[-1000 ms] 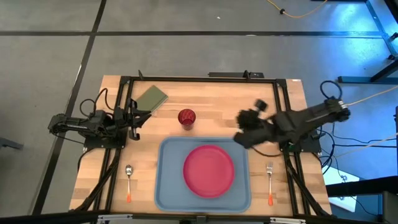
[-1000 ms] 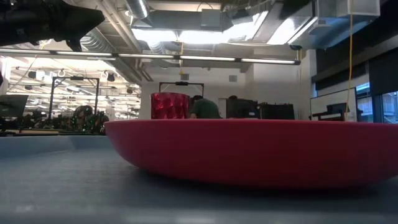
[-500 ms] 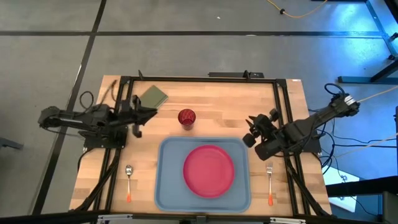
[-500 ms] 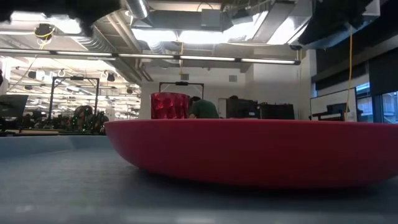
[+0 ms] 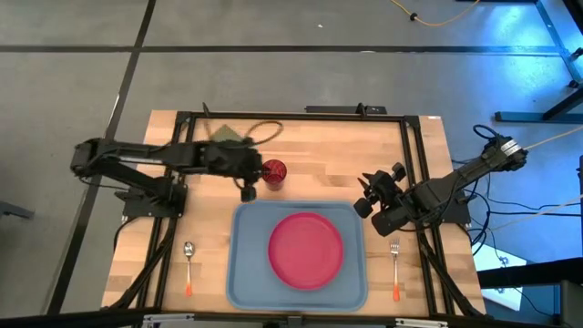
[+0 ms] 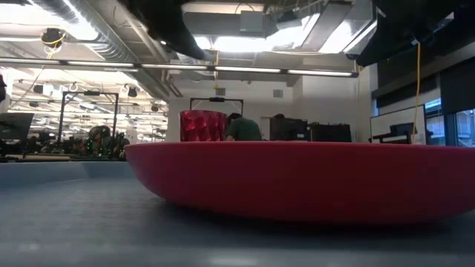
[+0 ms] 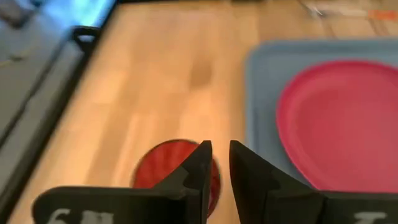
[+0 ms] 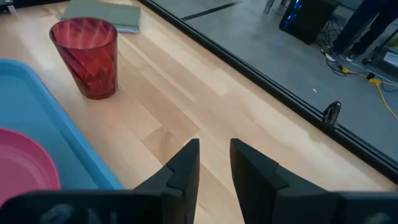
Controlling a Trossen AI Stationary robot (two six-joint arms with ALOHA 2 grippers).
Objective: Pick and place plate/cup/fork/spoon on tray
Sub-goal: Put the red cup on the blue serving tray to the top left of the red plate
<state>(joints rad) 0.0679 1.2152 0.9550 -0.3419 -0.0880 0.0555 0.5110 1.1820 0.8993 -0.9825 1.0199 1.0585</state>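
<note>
Cup (image 7: 176,167) partly behind left jaws

Left arm stretched from the left edge of the tabletop toward the middle, forearm near level, left hand (image 5: 248,169) at mid-tabletop; its fingers (image 7: 198,163) nearly together, only a thin gap between them. Right arm folded at the right side, elbow out past the tabletop edge, right hand (image 5: 367,195) raised and aimed inward; its fingers (image 8: 186,163) also close, narrow gap, nothing held.
</note>
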